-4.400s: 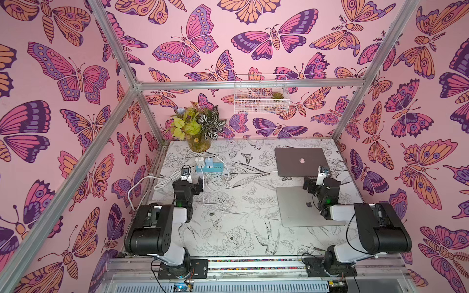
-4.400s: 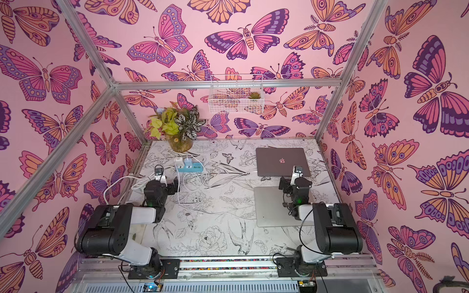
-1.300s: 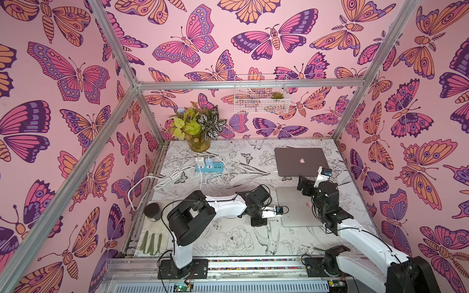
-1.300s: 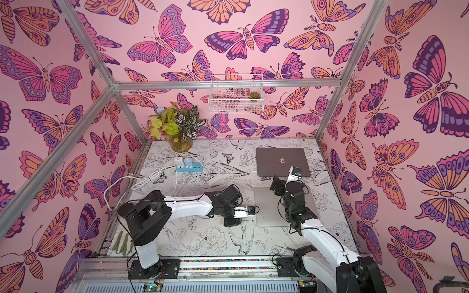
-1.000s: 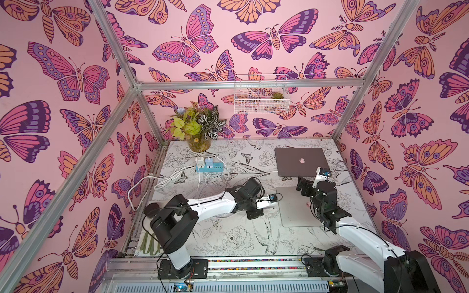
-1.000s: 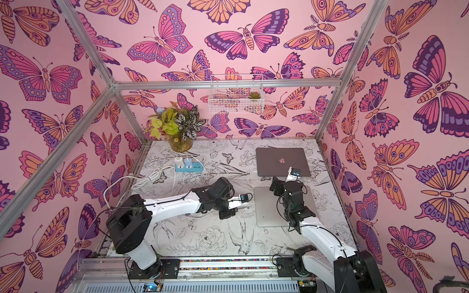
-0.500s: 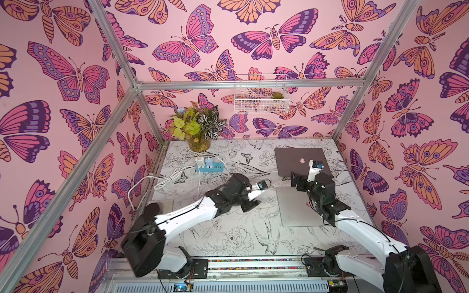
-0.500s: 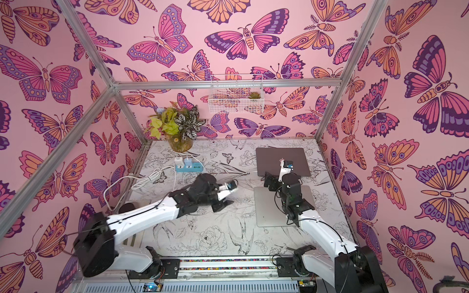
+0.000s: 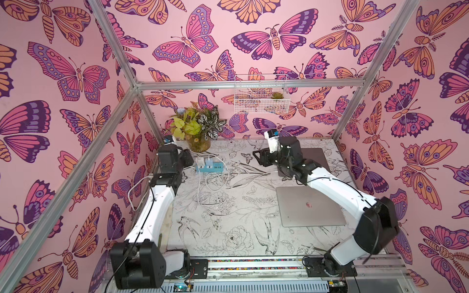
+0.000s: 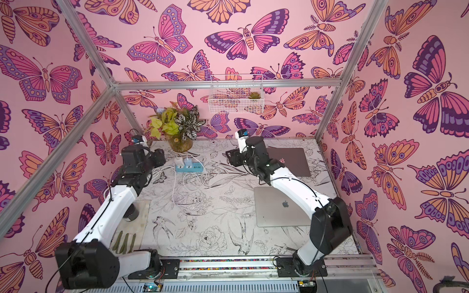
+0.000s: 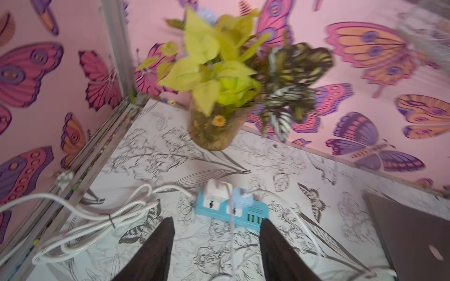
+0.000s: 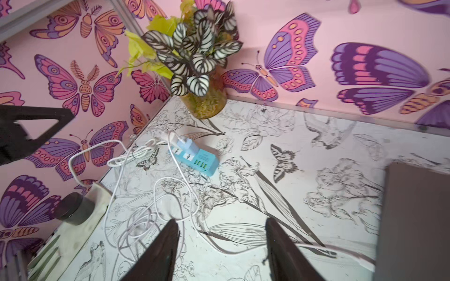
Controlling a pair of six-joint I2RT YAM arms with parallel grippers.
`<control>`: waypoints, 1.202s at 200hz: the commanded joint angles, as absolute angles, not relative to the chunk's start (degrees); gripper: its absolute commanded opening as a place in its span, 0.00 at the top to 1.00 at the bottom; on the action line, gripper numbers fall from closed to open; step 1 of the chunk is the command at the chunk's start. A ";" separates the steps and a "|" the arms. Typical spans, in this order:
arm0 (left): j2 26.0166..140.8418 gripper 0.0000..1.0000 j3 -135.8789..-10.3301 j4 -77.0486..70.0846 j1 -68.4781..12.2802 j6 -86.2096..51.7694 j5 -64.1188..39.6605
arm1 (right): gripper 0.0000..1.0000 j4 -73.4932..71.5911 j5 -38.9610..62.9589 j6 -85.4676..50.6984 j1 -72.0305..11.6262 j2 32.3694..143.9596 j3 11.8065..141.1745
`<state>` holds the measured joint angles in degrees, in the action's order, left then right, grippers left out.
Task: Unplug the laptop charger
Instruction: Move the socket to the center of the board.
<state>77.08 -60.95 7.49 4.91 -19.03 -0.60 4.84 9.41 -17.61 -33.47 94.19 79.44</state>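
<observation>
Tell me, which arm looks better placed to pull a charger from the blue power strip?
Left, probably: the open left gripper sits beside the power strip, facing it; the right gripper hovers farther away.

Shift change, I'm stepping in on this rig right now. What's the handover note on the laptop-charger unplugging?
Left gripper: open, empty, close to the blue power strip.
Right gripper: open, empty, raised between the strip and the dark laptop.
Both white adapters sit plugged into the strip; white cable lies loose on the table.
Done: Silver laptop shows no cable attached. One lead runs toward the dark laptop, end unclear.
To do: pull the charger's adapter from the strip.
</observation>
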 commanded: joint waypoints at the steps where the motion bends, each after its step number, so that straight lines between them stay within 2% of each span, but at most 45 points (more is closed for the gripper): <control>1: 84.95 0.41 -63.90 9.45 8.86 -23.77 -10.88 | 0.45 10.98 13.59 -18.11 -35.52 98.79 85.70; 35: 97.60 0.47 -69.84 8.35 13.04 -24.31 -16.45 | 0.45 9.41 12.82 -19.12 -36.62 100.69 87.97; 68: 107.73 0.48 -77.62 7.98 13.54 -21.06 -23.25 | 0.45 12.64 14.09 -17.76 -37.47 102.42 91.48; 111: 117.75 0.46 -86.24 10.56 13.54 -20.65 -26.21 | 0.44 12.24 13.08 -16.81 -38.70 102.76 92.26; 174: 126.99 0.50 -94.30 15.91 11.98 -21.28 -27.29 | 0.44 9.59 12.87 -16.49 -39.02 100.01 88.43; 184: 128.29 0.53 -95.54 16.80 11.35 -21.19 -27.16 | 0.43 8.86 12.92 -16.35 -39.02 99.28 87.29; 195: 129.59 0.60 -97.03 18.76 10.58 -20.80 -27.33 | 0.43 8.66 12.44 -16.06 -39.03 98.63 86.28; 212: 129.94 0.61 -96.67 19.60 9.60 -20.57 -25.49 | 0.42 8.97 11.68 -15.40 -39.03 97.52 85.16; 224: 129.83 0.71 -96.01 20.44 9.32 -20.81 -24.49 | 0.41 8.50 11.24 -15.04 -39.08 96.41 83.95; 240: 129.14 0.74 -94.38 20.85 9.38 -21.75 -23.39 | 0.41 7.49 10.43 -14.61 -39.02 94.96 81.95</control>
<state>129.10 -95.74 17.96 9.37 -21.37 -25.12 9.98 12.29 -16.27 -38.68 98.83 83.72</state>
